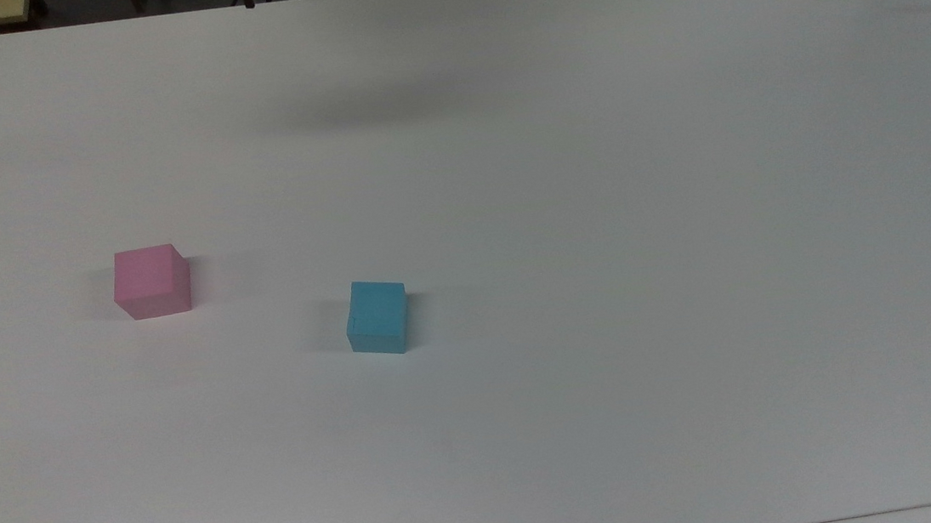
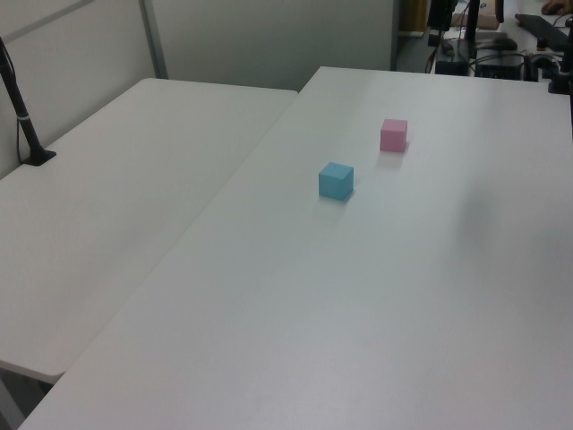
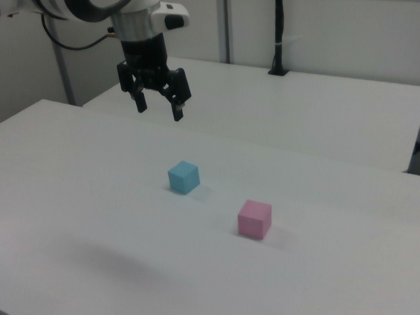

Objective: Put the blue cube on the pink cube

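Your gripper (image 3: 158, 104): fingers spread, empty, high above table (image 1: 604, 282). Blue cube (image 1: 378, 317) sits mid-table, well clear of edges. Pink cube (image 1: 151, 281) near it, apart, toward top view's left edge.

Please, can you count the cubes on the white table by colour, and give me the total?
Blue cube: 1
Pink cube: 1
Total: 2 cubes, standing apart on the table, with the open gripper above them.
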`<state>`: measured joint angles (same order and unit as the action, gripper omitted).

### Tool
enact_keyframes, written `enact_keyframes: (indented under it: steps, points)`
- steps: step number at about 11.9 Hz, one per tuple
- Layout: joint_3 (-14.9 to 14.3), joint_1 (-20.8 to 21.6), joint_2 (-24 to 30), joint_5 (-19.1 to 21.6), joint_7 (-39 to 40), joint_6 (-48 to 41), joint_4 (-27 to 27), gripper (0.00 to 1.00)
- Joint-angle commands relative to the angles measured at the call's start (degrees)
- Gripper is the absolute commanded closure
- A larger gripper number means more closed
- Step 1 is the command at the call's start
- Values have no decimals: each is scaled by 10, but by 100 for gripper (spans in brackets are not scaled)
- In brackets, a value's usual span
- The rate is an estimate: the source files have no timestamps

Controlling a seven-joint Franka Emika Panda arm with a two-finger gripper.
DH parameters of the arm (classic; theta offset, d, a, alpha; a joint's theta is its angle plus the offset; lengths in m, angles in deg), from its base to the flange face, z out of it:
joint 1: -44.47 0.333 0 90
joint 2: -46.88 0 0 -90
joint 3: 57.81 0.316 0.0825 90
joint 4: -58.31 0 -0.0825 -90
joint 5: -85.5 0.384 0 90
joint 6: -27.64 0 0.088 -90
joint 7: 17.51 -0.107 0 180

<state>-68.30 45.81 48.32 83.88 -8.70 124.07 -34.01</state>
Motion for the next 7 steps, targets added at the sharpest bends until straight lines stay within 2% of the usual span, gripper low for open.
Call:
enact_keyframes:
  steps: [1, 7]
  points:
    - [-7, 7, 9, -1, 9, 13, -16, 0]
    - [-7, 6, 9, -1, 13, 14, -16, 0]
